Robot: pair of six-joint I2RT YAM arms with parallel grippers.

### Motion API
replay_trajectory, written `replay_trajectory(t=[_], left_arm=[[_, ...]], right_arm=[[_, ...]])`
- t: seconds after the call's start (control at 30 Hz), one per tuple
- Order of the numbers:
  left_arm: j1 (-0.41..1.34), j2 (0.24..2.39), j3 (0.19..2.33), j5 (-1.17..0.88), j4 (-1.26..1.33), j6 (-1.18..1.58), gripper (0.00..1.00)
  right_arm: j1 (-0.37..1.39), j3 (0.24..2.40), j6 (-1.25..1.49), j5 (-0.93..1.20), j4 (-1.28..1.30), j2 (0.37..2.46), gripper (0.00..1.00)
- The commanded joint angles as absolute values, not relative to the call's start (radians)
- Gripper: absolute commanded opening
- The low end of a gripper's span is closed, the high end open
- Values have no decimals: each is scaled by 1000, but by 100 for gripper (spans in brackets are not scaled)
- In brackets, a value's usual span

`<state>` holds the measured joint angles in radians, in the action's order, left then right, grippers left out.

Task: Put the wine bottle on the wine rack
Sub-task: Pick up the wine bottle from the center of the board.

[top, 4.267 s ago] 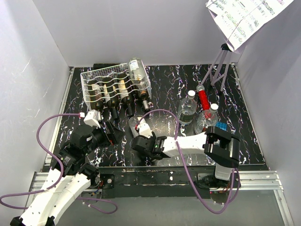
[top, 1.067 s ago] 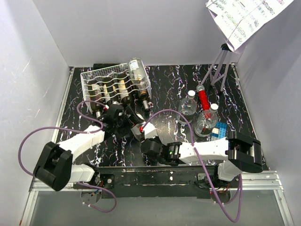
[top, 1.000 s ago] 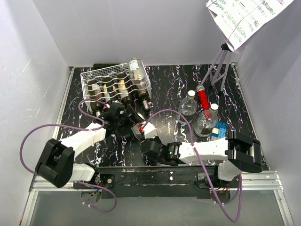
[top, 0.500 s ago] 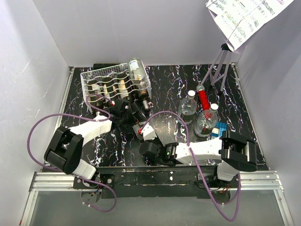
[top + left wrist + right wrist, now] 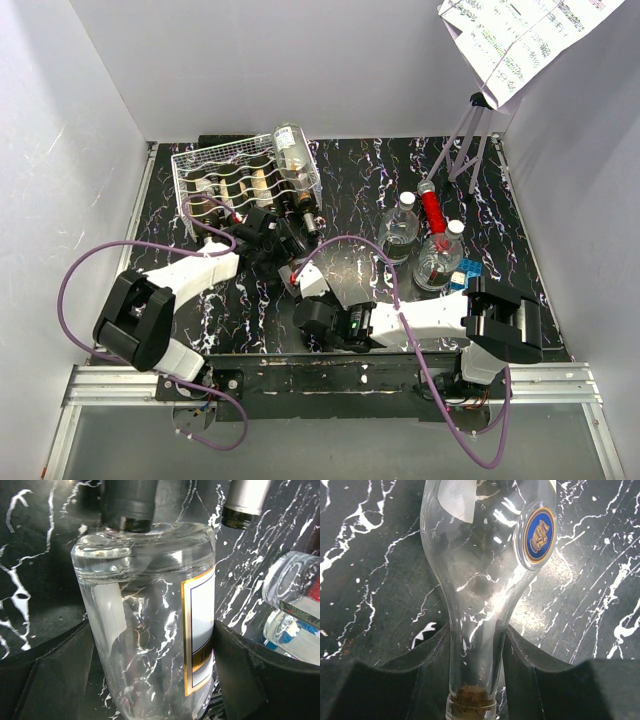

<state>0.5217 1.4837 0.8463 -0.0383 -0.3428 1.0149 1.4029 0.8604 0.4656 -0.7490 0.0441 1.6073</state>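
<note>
Clear wine bottle (image 5: 145,580), gold-edged label (image 5: 200,630), blue crest (image 5: 539,535), left end effector (image 5: 152,672) clamps body, right end effector (image 5: 472,667) neck

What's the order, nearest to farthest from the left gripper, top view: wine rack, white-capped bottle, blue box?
1. wine rack, just behind the left gripper.
2. white-capped bottle, off to its right, mid-table.
3. blue box, farthest right, toward the near edge.

The cradles of the wine rack (image 5: 190,165) are taken by dark bottles (image 5: 262,188), with a clear bottle (image 5: 291,150) laid over its right end. Just in front, passage is barred by the wine bottle (image 5: 150,620). Right of the rack, bare table (image 5: 350,175) is left open.
</note>
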Motion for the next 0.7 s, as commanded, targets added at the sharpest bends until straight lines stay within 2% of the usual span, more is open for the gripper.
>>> replay_trajectory(t=[0.0,0.67], left_arm=[[541,1422,887,136,-452,856,0],[568,1181,1080,227,-627,808,0]], right_arm=[[1430,962,325,-784,-124,1533,1],[1447,1063,213,-793,-149,1407,1]])
